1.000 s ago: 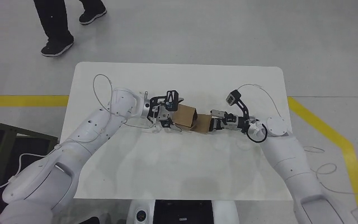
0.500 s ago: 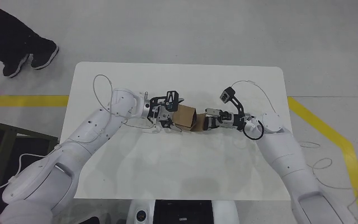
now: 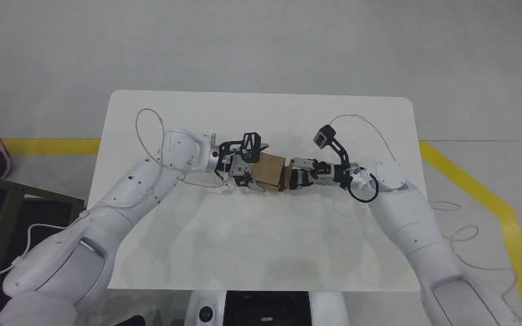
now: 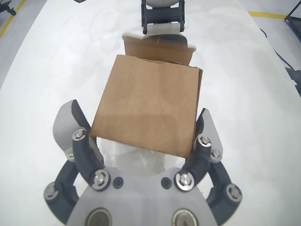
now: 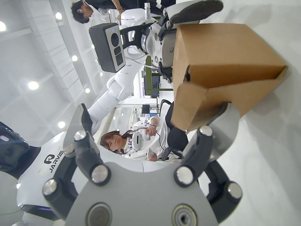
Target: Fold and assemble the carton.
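We list:
- one white counter [image 3: 245,261] with rounded corners
- grey floor [image 3: 261,41] on all sides of it
- a yellow stripe [image 3: 49,147] on that floor, showing at either side of the counter
- a dark rack [image 3: 15,204] at the floor's near edge

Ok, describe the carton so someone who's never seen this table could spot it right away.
Look at the middle of the white table. The carton lies there between the left gripper, open at one end, and the right gripper, open at the flap end. It is the only brown cardboard thing among white and black robot parts.
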Controlling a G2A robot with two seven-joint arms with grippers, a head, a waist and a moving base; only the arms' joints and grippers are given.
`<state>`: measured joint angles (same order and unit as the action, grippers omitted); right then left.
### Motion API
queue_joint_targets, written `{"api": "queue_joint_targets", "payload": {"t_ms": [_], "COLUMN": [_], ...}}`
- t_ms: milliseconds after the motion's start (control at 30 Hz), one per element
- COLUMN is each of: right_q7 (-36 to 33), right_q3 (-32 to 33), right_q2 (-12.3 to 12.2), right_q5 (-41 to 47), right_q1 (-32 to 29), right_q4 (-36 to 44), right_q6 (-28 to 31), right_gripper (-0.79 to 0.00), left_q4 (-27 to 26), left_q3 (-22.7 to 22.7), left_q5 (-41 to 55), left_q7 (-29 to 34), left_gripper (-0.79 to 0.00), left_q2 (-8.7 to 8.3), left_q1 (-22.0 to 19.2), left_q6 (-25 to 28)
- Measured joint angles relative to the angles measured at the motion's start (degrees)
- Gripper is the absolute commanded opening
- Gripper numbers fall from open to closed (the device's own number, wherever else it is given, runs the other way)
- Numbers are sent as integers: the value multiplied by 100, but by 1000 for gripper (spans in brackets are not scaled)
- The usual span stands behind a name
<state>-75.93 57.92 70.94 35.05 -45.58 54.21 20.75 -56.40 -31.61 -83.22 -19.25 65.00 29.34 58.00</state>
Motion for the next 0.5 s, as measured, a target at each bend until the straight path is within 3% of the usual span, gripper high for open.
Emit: {"api": "queue_joint_targets", "payload": {"t_ms": [167,200,267,333,400,500], "right_q7": [48,57,67,70,67,53], "right_q3": [-89,-98,-104,-88,-65,-44], "right_q2": [39,43,47,43,33,16], "right_q5": [-85,-107,-145,-166,-211,-296], "right_q1": [49,55,65,67,64,56], "right_q4": [-71,-90,-126,-153,-172,-195], "right_q6": [89,109,141,168,187,170], "right_gripper": [-9,-37,-175,-200,-397,-409], "left_q4": [-2,-2,0,4,5,2], "left_q3": [6,9,14,17,18,26], "left_q5": [8,9,12,12,9,10], "left_q7": [25,28,32,36,41,48], "left_gripper": [0,0,0,0,0,0], "left_q2": [3,4,5,6,8,12], "left_q1": [2,4,5,5,5,7], "left_q6": [0,0,0,0,0,0]}}
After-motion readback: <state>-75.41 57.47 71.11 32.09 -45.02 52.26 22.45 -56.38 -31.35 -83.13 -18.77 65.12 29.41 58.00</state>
